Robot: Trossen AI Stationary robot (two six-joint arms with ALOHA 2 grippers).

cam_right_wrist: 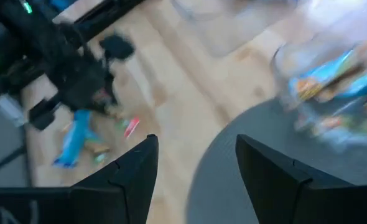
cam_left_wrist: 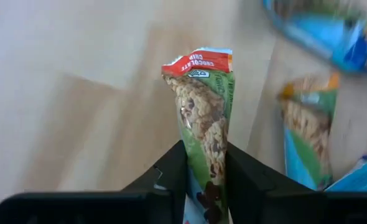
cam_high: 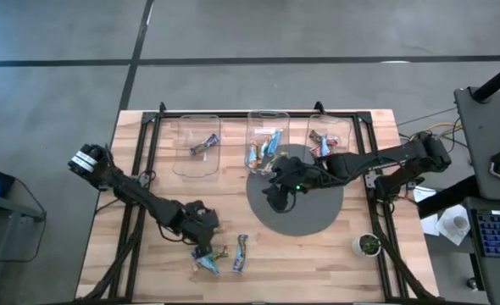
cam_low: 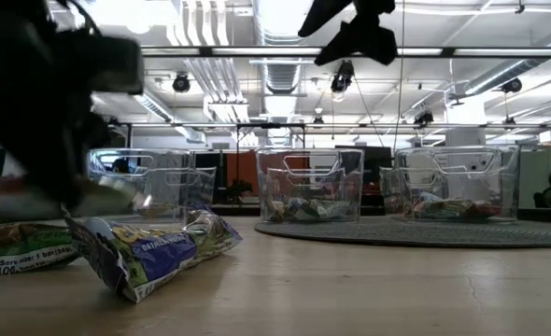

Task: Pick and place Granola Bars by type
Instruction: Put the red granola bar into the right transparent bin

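A: Left gripper point(cam_left_wrist: 205, 180)?
B: Fingers point(cam_left_wrist: 171, 171) clamped on a green granola bar point(cam_left_wrist: 203, 118), red end sticking out past the tips. Three more bars point(cam_high: 240, 252) on the wood just beside it.
A: Right gripper point(cam_right_wrist: 196, 168)?
B: Fingers partly open, nothing between them, above the grey mat point(cam_high: 318, 216), near the middle bin point(cam_high: 265, 140).

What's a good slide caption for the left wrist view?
Left gripper shut on a green chocolate chip granola bar, other bars lying nearby on the wooden table.
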